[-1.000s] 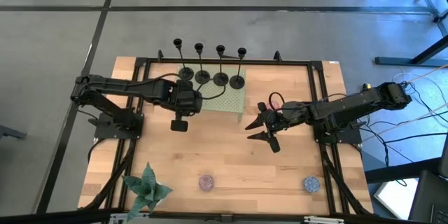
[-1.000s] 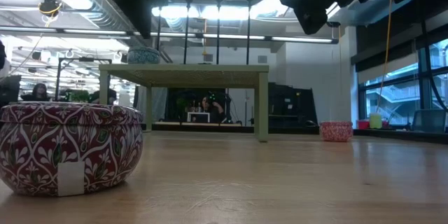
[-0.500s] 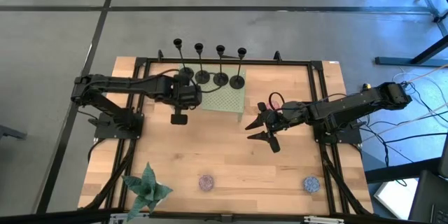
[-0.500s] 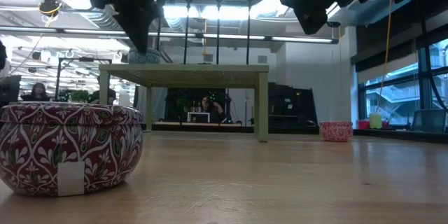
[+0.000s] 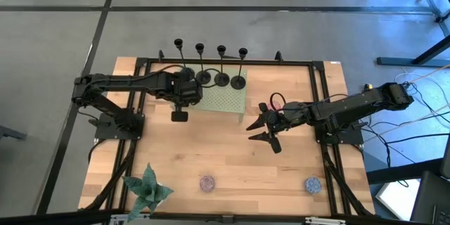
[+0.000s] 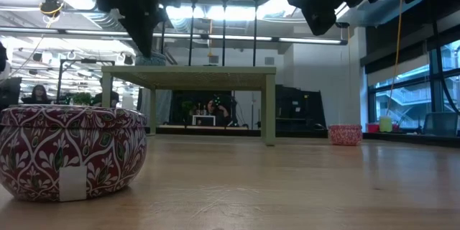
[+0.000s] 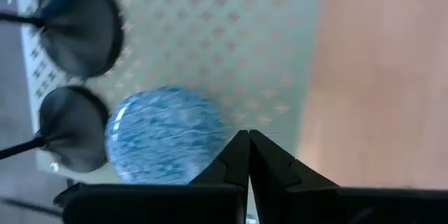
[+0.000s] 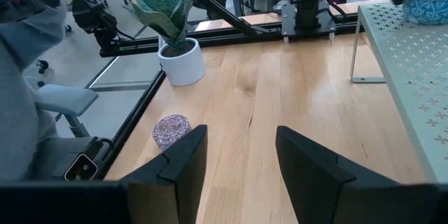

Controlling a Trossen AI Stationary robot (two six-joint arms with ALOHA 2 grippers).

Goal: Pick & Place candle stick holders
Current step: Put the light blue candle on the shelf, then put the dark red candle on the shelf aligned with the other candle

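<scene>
Beside the shut, empty left tool [image 5: 180, 115], four candle stick holders [image 5: 211, 77] stand on the green shelf [image 5: 228, 100].

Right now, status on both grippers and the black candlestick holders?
Left gripper shut, empty, beside the pale green perforated stand. Right gripper open, waiting over bare wood. Four black candlestick holders upright along the stand's far edge.

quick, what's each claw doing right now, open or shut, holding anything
Left claw: shut, empty, above the pale green perforated metal stand.
Right claw: open, empty, over the wooden table.
</scene>
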